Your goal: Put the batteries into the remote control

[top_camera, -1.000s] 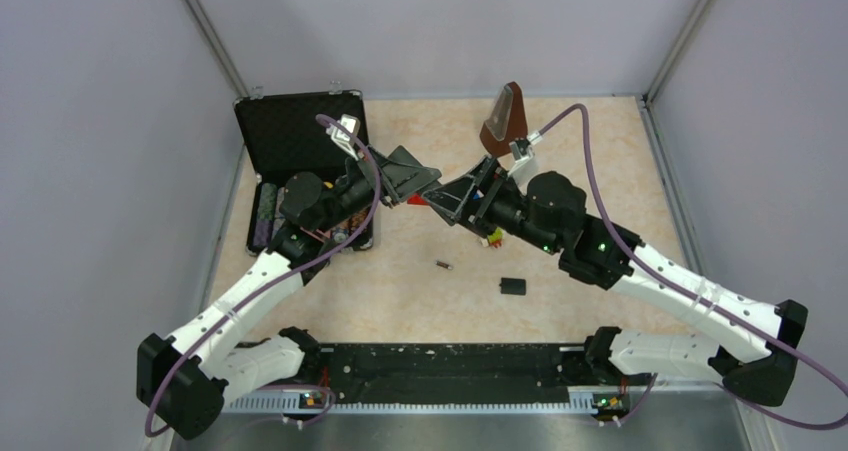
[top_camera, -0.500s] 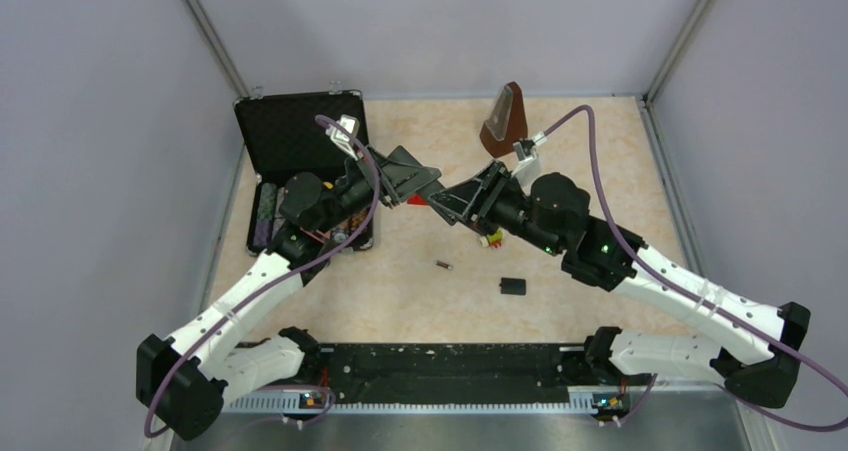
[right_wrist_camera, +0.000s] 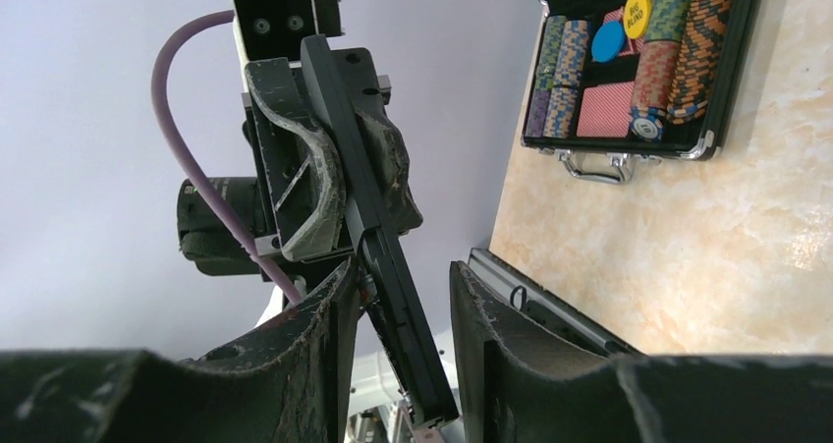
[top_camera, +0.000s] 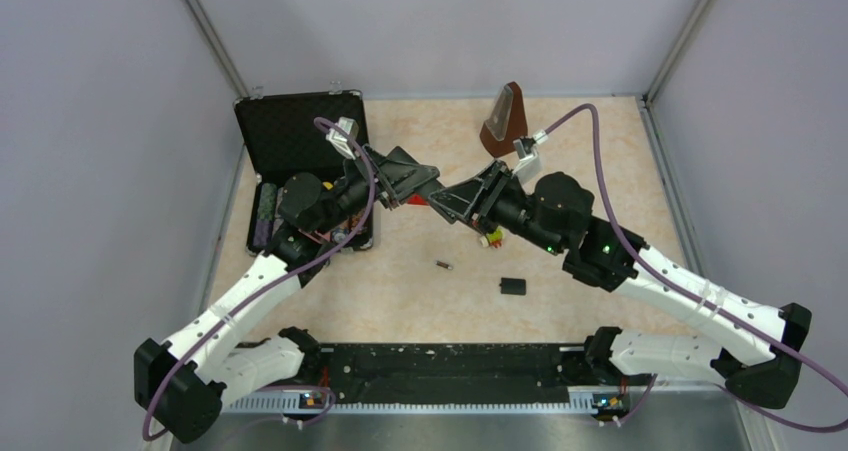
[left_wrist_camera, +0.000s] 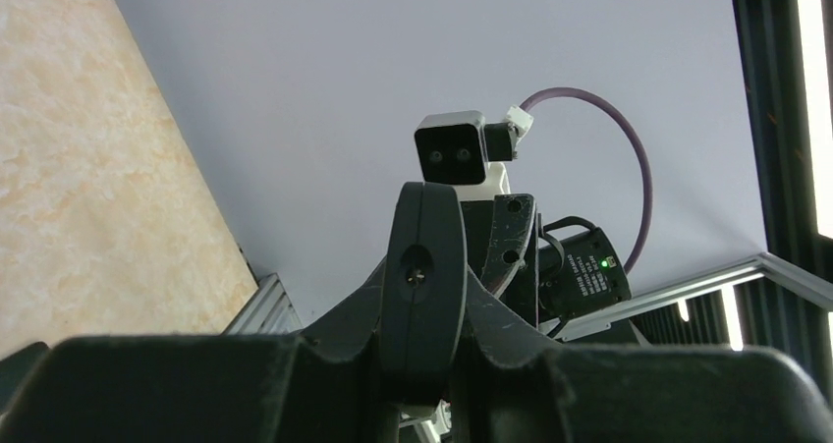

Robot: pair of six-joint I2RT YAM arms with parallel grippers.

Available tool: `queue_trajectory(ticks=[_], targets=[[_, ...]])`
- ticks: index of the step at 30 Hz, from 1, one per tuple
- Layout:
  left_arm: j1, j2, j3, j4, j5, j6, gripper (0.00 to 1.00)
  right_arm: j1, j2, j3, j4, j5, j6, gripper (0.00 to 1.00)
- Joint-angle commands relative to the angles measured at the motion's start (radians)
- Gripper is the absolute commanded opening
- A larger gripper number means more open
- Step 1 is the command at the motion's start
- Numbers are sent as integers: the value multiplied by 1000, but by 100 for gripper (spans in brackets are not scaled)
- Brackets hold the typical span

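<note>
So the left gripper [right_wrist_camera: 344, 173] is clamped on the remote control [right_wrist_camera: 325, 89] in mid-air, and the right gripper [right_wrist_camera: 403, 276] has its fingers partly closed around it. A mistimed release could drop it toward the far edge.

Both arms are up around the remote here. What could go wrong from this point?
1. The remote control hangs in mid-air, clamped only by the left gripper. The right gripper is partly closed around its free end, so an off-centre close could twist or drop it.
2. The two wrists sit very close and could collide.
3. Only one battery shows on the table, small and likely to roll.
</note>
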Motion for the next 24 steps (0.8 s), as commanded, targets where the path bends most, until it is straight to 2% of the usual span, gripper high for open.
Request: queue_trajectory(ticks=[1,10,18,21,24], targets=[[0,-37,51,112,-38,-75,0,2,-8,-5,-19,-23,-25,37],[1,-22,31,221,-60,-141,0,1,-22,-39,-28,-44,-2,38],[0,-30,20,237,-67,-153,0,2,-49,-70,-58,-13,41,47],[0,-37,21,216,-70,-131,0,2,-59,-74,-53,-14,41,57],[0,-43,20,185,-66,-98,0,2,-80,-74,-23,-16,12,74]])
